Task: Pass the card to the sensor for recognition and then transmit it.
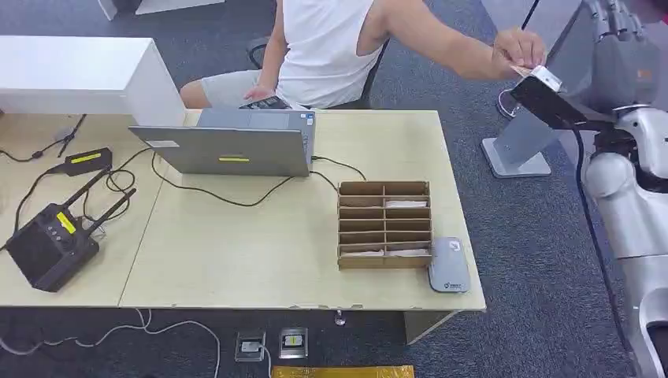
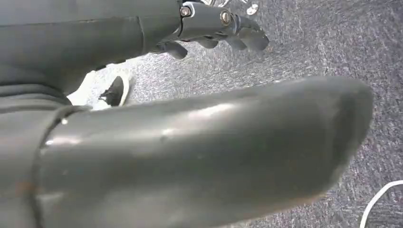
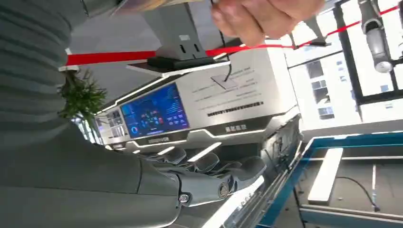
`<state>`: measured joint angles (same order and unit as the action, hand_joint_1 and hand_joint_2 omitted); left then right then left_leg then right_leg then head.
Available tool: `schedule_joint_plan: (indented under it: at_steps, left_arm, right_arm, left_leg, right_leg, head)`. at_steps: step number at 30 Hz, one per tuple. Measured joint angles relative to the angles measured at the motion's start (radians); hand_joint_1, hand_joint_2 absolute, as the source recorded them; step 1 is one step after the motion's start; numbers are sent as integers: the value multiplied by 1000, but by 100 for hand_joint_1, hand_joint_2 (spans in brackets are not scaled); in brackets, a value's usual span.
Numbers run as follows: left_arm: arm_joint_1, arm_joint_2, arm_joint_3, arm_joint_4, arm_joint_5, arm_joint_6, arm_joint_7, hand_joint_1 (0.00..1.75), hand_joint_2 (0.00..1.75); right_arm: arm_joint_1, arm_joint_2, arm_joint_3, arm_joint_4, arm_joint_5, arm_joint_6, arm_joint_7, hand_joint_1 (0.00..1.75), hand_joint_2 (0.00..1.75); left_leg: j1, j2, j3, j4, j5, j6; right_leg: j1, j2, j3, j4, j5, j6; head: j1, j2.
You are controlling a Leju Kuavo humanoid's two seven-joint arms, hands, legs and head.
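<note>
Beyond the far right corner of the tabletop [image 1: 236,252], the card [image 1: 526,71] is being pinched by a seated person's hand [image 1: 520,49], just beside the robot's raised right hand [image 1: 626,59]. As I judge it, the handover is under way and the recognition step looks done, since the card is sitting well away from the grey sensor [image 1: 449,266] lying by the tabletop's near right corner, just beside the compartmented cardboard box [image 1: 384,224].

To finish well, the right hand should be holding steady while the person is drawing the card clear, and should be keeping its fingers apart so no edge is catching. It should be withdrawing only when the card is plainly free.

The right arm is reaching up and out past the tabletop's right edge, with the forearm rising and the fingers pointing upward. In the right wrist view those fingers are lying extended and side by side with nothing between them, so the hand is looking released. The left hand [image 2: 209,23] is hanging over the grey carpet, its fingers loosely apart and carrying nothing.
</note>
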<state>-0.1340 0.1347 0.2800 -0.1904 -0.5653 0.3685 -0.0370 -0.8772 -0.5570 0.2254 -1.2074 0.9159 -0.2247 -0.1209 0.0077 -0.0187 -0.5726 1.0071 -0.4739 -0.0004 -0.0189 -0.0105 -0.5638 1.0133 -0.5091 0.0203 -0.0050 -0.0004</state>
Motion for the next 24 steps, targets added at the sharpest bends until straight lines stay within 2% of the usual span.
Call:
schedule_joint_plan:
  at_steps: [11, 12, 13, 14, 24]
  left_arm:
    - [0, 0, 0, 0, -5, 2, 3, 0, 0]
    - [0, 0, 0, 0, -5, 2, 3, 0, 0]
    - [0, 0, 0, 0, -5, 2, 3, 0, 0]
    - [0, 0, 0, 0, -5, 2, 3, 0, 0]
    - [1, 1, 0, 0, -6, -1, 3, 0, 0]
  right_arm:
    - [-21, 43, 58, 15, 4, 1, -9, 2, 175]
    - [-22, 44, 61, 17, 2, 2, -11, 152, 175]
    - [-22, 45, 64, 19, -2, 2, -14, 159, 175]
    - [-23, 46, 69, 21, -7, 5, -18, 175, 175]
    - [-32, 55, 97, 41, -58, 71, -28, 175, 175]
  left_leg:
    - [0, 0, 0, 0, 0, 0]
    - [0, 0, 0, 0, 0, 0]
    - [0, 0, 0, 0, 0, 0]
    - [0, 0, 0, 0, 0, 0]
    - [0, 0, 0, 0, 0, 0]
  right_leg:
    - [0, 0, -1, 0, 0, 0]
    - [0, 0, -1, 0, 0, 0]
    - [0, 0, -1, 0, 0, 0]
    - [0, 0, -1, 0, 0, 0]
    - [0, 0, -1, 0, 0, 0]
  head:
    - [0, 0]
    - [0, 0]
    - [0, 0]
    - [0, 0]
    - [0, 0]
